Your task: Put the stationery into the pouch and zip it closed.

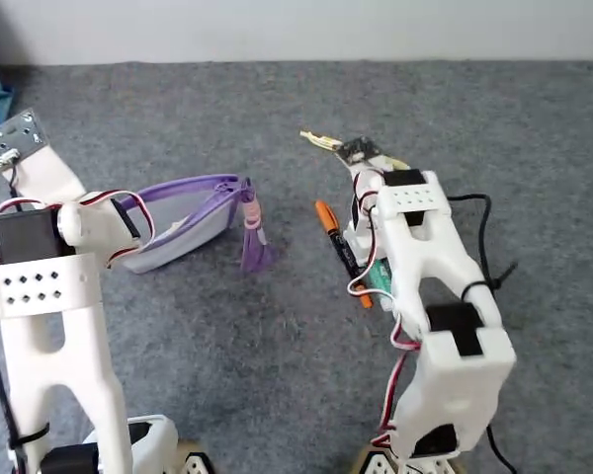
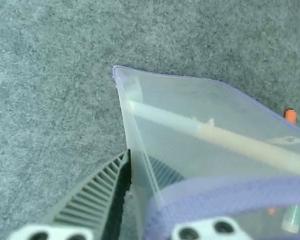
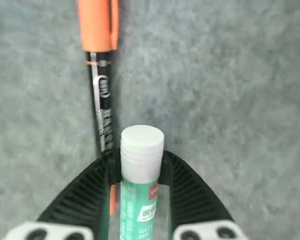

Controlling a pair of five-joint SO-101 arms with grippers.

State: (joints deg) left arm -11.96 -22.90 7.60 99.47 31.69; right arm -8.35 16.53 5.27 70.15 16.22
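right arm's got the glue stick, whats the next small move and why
Probably lift the glue stick straight up: the right end effector is shut on it, it sits low beside the pen, and the open pouch lies apart from it.

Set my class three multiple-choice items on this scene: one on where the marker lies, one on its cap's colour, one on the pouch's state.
1. Where does the marker lie?
A on a shelf
B beside the glue stick
C in a cup

2. Its cap is:
A orange
B blue
C white

3. The pouch is:
A zipped shut
B open
C rolled up

Answers:
1 B: it lies on the carpet alongside the stick that the right gripper clamps.
2 A: the cap is orange on a black barrel.
3 B: its purple mouth gapes while the left gripper holds it.
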